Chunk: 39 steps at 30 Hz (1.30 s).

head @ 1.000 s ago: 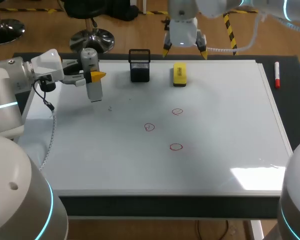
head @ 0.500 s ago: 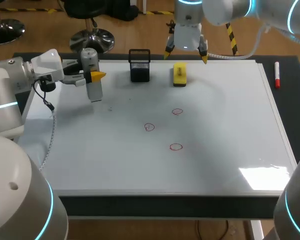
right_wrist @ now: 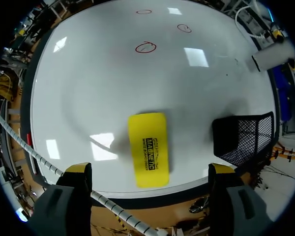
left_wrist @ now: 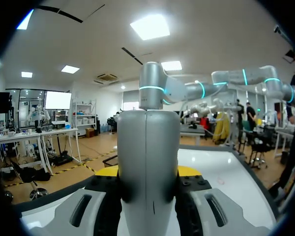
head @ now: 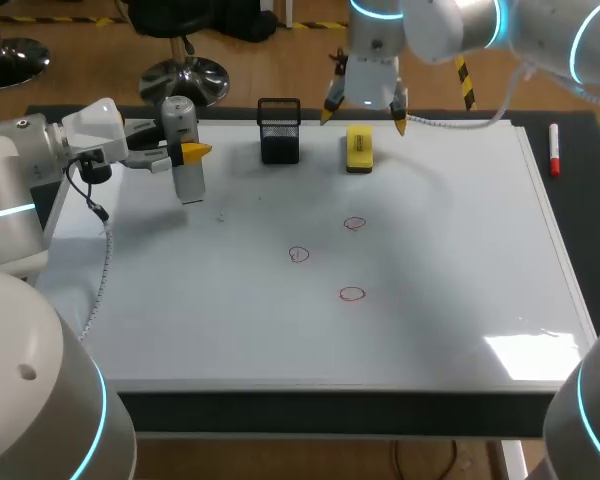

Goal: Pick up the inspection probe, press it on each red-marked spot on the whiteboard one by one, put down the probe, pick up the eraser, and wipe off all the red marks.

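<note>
Red circles (head: 352,224), all three, sit unwiped mid-whiteboard (head: 450,240), the probe (head: 188,182) is clamped in the left gripper (head: 183,152) at ten o'clock, seemingly off the surface, and the right gripper (head: 363,114) hangs spread above the eraser (head: 358,147) at twelve, so set-down, pickup and wiping remain

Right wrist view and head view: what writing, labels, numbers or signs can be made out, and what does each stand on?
eraser: three lines of dark print along its yellow top, one large and two smaller; not transcribed here, and too small to read in the head view.
whiteboard: no words or numbers, only three hand-drawn red marks.
probe: no print legible.
marker: no print legible.
</note>
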### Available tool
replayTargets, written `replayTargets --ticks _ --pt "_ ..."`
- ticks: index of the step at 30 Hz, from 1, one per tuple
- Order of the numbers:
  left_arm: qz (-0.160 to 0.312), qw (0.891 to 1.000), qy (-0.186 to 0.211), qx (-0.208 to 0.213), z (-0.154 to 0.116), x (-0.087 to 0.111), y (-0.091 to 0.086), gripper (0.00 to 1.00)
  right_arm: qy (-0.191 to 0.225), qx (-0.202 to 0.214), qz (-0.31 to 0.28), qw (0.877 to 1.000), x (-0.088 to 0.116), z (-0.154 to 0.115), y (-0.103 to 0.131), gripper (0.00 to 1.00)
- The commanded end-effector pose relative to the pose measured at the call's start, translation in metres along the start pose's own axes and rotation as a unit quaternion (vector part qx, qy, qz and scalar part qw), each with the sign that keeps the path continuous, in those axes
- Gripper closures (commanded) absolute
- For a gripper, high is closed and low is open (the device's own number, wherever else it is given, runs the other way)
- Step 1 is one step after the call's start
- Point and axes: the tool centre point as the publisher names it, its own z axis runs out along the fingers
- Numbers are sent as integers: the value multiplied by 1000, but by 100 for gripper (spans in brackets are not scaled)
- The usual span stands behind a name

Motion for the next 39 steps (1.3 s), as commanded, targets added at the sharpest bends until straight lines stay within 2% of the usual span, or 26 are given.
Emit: replayTargets --ticks 1,13,16,18,21,22,26,29,32,33,34,36,39 --pt "1 1000 -2 1 1 0 0 100 0 -4 -5 1000 -2 8 -2 0" --pt "1 1000 -2 1 1 0 0 100 2 -15 -12 1000 -2 18 0 0" --pt "1 1000 -2 1 1 0 0 100 3 -17 -12 1000 -2 21 1 4" --pt "1 1000 -2 1 1 0 0 100 3 -19 -11 1000 -2 21 1 12" --pt "1 1000 -2 1 1 0 0 100 5 -21 -12 1000 -1 24 2 16" --pt "1 1000 -2 1 1 0 0 100 5 -22 -11 1000 -1 25 2 21" --pt "1 1000 -2 1 1 0 0 100 7 -23 -13 1000 0 25 2 18" --pt "1 1000 -2 1 1 0 0 100 7 -23 -14 1000 -1 26 2 21" --pt "1 1000 -2 1 1 0 0 100 8 -25 -14 1000 0 28 2 31" --pt "1 1000 -2 1 1 0 0 100 9 -25 -15 1000 0 28 2 45" --pt "1 1000 -2 1 1 0 0 100 9 -26 -16 1000 0 29 2 51" --pt "1 1000 -2 1 1 0 0 100 11 -27 -17 999 0 30 2 57" --pt "1 1000 -2 1 1 0 0 100 12 -28 -18 999 0 30 2 59"
